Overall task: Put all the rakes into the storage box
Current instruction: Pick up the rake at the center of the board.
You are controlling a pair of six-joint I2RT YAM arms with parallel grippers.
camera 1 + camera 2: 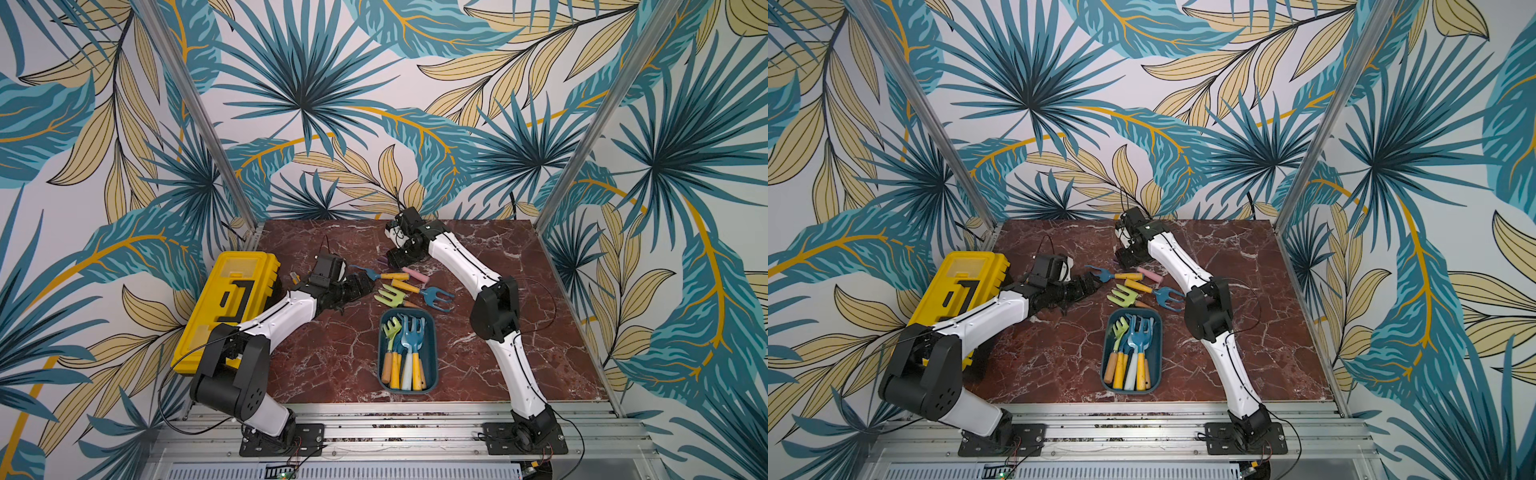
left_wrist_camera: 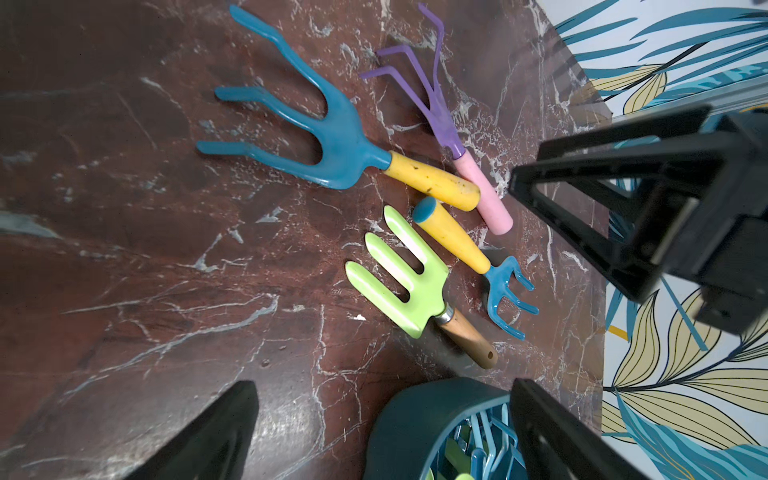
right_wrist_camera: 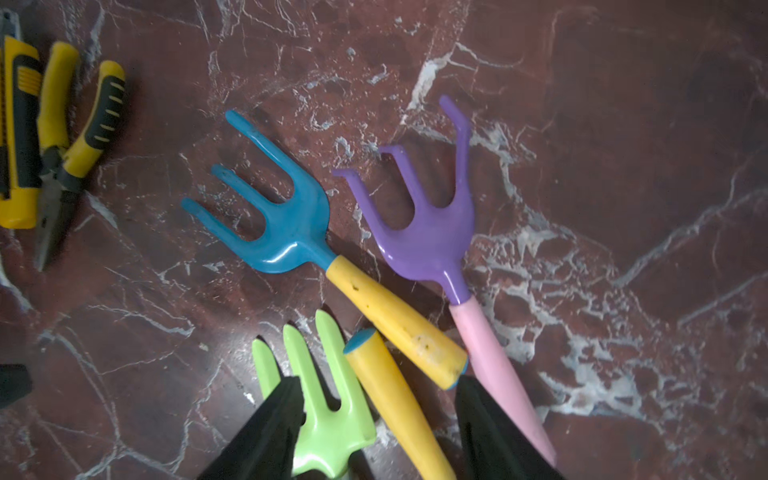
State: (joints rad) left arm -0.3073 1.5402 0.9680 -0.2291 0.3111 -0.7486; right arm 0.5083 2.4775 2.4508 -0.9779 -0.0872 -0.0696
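On a red-brown marble counter (image 1: 324, 357), walled in leaf-print wallpaper (image 1: 299, 104), the left hand (image 1: 360, 288) gapes wide, empty. The purple rake (image 3: 432, 232) — its head clear only in the wrist views — lies left to right, tines leftward, on bare counter beyond the teal storage box (image 1: 433, 357). Above it the right hand (image 3: 378, 384) hovers half open, holding nothing.

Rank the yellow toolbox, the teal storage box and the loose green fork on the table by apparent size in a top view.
Largest to smallest:
1. yellow toolbox, though partly hidden by an arm
2. storage box
3. green fork, clearly the smallest
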